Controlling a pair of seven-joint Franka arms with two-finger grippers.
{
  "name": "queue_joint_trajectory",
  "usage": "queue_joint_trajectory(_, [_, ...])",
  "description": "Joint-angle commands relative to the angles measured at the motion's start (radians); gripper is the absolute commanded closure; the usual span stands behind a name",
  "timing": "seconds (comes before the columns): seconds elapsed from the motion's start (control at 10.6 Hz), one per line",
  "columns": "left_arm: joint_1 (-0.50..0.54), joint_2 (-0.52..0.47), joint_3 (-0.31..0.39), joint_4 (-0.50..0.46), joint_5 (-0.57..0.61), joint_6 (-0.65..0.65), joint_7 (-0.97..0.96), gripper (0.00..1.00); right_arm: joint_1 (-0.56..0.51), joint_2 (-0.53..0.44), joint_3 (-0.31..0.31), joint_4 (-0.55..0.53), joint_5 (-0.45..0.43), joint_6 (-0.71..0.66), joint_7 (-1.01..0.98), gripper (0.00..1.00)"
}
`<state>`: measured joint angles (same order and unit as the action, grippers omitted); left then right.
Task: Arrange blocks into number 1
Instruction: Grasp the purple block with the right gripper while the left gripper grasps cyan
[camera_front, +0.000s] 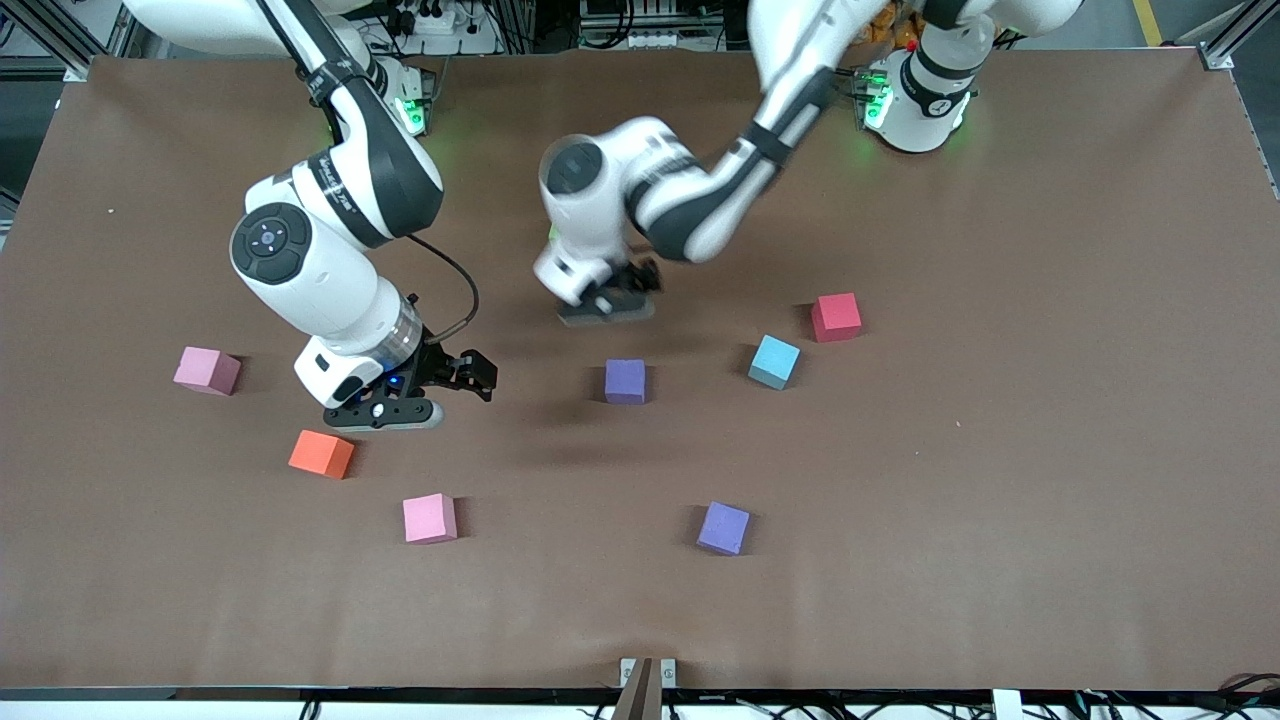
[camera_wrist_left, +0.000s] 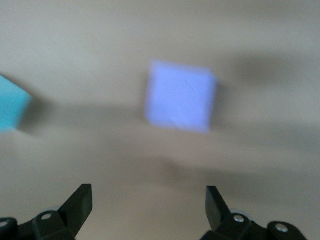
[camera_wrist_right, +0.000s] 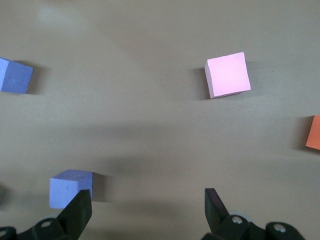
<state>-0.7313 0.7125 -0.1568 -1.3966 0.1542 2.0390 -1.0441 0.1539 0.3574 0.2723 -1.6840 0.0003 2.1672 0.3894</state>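
My left gripper (camera_front: 612, 300) hovers, jaws released, above the table just past the middle purple block (camera_front: 625, 381); my right gripper (camera_front: 400, 408) waits empty, jaws released. Next: move the left gripper to the cyan block and the right gripper to the middle purple block.

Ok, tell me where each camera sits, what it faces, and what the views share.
Front view: high across the table, facing both arms' bases, showing the left gripper and right gripper.
Left wrist view: on the left arm, looking down at a purple block; open fingertips show.
Right wrist view: on the right arm, looking down at a pink block; open fingertips show.
Shared: front view also shows that purple block and pink block.
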Motion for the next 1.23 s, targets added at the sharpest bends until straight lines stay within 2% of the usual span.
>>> queue_joint_trajectory(0.0, [0.148, -0.044, -0.017, -0.059, 0.047, -0.019, 0.094, 0.0, 0.041, 0.037, -0.001, 0.003, -0.006, 0.003, -0.012, 0.0])
queue_joint_trajectory(0.09, [0.212, -0.054, -0.024, -0.068, 0.057, -0.022, 0.146, 0.0, 0.059, 0.046, -0.001, 0.004, -0.008, 0.008, -0.01, 0.0])
queue_joint_trajectory(0.19, [0.258, -0.1, -0.029, -0.144, 0.057, -0.02, 0.183, 0.0, 0.085, 0.057, -0.001, 0.007, -0.002, 0.029, 0.008, 0.0])
queue_joint_trajectory(0.28, [0.306, -0.178, -0.03, -0.271, 0.057, 0.019, 0.208, 0.0, 0.113, 0.073, -0.001, 0.01, -0.006, 0.037, 0.047, 0.0])
queue_joint_trajectory(0.47, [0.377, -0.345, -0.044, -0.573, 0.054, 0.28, 0.239, 0.0, 0.194, 0.133, -0.016, 0.056, -0.011, 0.048, 0.179, 0.0])
queue_joint_trajectory(0.57, [0.389, -0.358, -0.053, -0.628, 0.054, 0.349, 0.243, 0.0, 0.255, 0.17, -0.042, 0.097, -0.035, 0.048, 0.285, 0.0])
queue_joint_trajectory(0.76, [0.389, -0.357, -0.066, -0.668, 0.057, 0.356, 0.26, 0.0, 0.332, 0.285, -0.055, 0.193, -0.149, 0.049, 0.469, 0.0])
queue_joint_trajectory(0.94, [0.388, -0.351, -0.067, -0.69, 0.057, 0.36, 0.533, 0.0, 0.371, 0.331, -0.056, 0.214, -0.178, 0.088, 0.523, 0.0])
queue_joint_trajectory(1.13, [0.389, -0.331, -0.067, -0.649, 0.056, 0.353, 0.843, 0.0, 0.387, 0.356, -0.056, 0.213, -0.219, 0.094, 0.551, 0.0])
